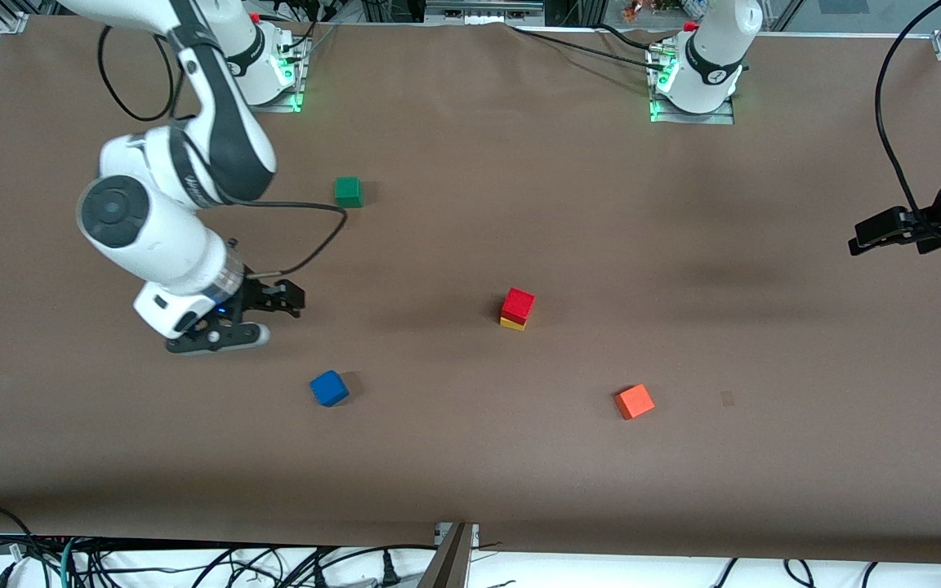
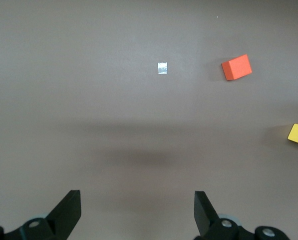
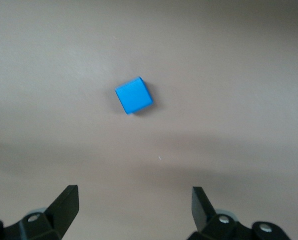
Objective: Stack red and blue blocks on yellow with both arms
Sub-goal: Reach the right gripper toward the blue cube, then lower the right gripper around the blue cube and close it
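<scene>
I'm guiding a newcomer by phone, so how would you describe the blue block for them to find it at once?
Start at the right arm's gripper, open above the brown table toward that arm's end. The blue block lies alone on the table, nearer the front camera than that gripper. It is the only blue cube; the green cube lies farther from the camera.

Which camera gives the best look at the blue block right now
The right wrist view: the blue block sits whole and large, ahead of the open right gripper. The front view shows it small on the table. The left wrist view misses it.
</scene>
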`<state>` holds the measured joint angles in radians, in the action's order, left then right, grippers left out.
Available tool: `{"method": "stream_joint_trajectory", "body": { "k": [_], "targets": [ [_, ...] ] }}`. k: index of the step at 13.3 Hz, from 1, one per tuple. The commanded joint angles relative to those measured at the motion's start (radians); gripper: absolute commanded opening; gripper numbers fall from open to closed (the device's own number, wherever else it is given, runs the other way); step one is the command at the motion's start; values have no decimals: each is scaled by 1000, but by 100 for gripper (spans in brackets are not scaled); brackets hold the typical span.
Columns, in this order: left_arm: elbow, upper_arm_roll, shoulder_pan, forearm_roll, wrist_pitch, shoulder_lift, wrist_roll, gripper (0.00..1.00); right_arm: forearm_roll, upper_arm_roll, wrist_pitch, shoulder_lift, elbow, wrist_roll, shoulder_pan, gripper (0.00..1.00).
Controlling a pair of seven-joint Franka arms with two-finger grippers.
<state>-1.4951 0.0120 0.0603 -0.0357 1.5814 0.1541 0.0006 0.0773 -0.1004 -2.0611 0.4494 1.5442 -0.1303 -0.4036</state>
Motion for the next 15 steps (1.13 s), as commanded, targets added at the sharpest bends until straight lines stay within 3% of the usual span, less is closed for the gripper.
{"method": "stream_joint_trajectory", "body": {
  "k": [1,4,6,10,15],
  "targets": [
    [-8,-9,9,16,12,5,-4,100,-4,-5,-8,183,-210,34,-6,100],
    [-7,-9,6,13,11,10,-5,100,-8,-7,-114,340,-346,113,-4,100],
    [-7,-9,9,14,12,10,-5,100,-7,-7,-172,399,-372,159,3,100],
    [-7,-9,1,13,11,33,-5,100,-7,-7,-240,449,-357,190,-4,100],
    [-5,-9,0,13,11,39,-8,100,-2,-7,-272,445,-257,172,-27,99]
  ]
}}
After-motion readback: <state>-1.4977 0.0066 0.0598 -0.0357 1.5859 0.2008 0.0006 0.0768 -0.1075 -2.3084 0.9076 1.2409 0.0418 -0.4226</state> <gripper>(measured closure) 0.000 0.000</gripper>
